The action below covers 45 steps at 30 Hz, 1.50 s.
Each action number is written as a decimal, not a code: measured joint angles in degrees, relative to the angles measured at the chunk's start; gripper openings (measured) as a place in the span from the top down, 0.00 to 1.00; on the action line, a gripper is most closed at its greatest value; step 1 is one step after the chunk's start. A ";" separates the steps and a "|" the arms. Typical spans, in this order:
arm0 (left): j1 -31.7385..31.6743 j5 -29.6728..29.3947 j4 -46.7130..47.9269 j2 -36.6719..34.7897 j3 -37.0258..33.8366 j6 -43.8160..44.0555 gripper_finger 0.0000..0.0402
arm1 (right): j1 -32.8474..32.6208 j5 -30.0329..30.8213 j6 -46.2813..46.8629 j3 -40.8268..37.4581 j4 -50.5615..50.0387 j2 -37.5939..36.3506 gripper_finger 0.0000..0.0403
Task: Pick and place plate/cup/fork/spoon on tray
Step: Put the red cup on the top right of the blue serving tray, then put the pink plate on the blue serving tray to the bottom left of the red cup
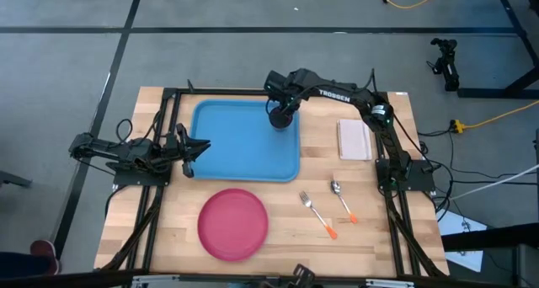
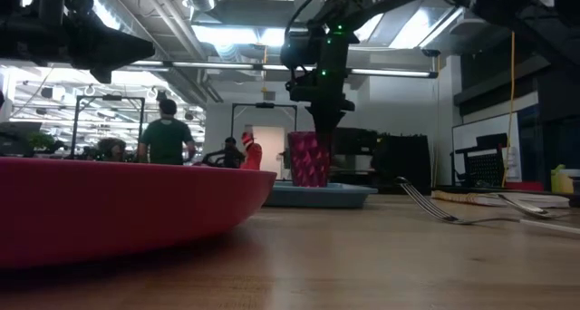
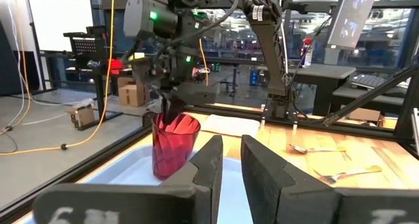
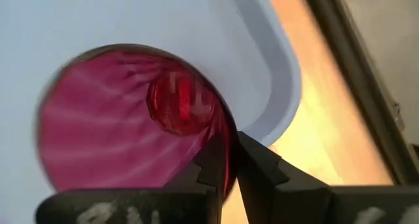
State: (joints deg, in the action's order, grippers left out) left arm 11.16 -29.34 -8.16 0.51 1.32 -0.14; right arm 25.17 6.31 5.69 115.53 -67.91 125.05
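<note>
Cup (image 1: 280, 116) stands upright on tray (image 1: 227, 153), near its far right corner, rim pinched between right gripper (image 4: 230, 164) fingers; open tray floor beyond. Left gripper (image 1: 192, 151), narrowly parted, empty, overhangs tray's left edge.

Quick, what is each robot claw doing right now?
Left gripper: holds nothing, fingers a little apart, by the tray's left edge.
Right gripper: fingers on either side of the cup's rim; grip cannot be told.

The cup (image 1: 280, 116) stands in the tray's (image 1: 227, 153) far right corner — plate (image 1: 233, 224) nearer, fork (image 1: 317, 213) and spoon (image 1: 343, 200) (side by side) right.
</note>
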 joint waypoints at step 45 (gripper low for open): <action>-0.01 0.42 -0.49 -0.04 0.00 2.75 0.88 | -36.92 0.11 47.44 -41.10 -20.52 -28.39 0.90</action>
State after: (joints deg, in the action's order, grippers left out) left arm 11.16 -28.93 -8.65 0.47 1.32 2.61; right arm -11.76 6.42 53.13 74.43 -88.43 96.66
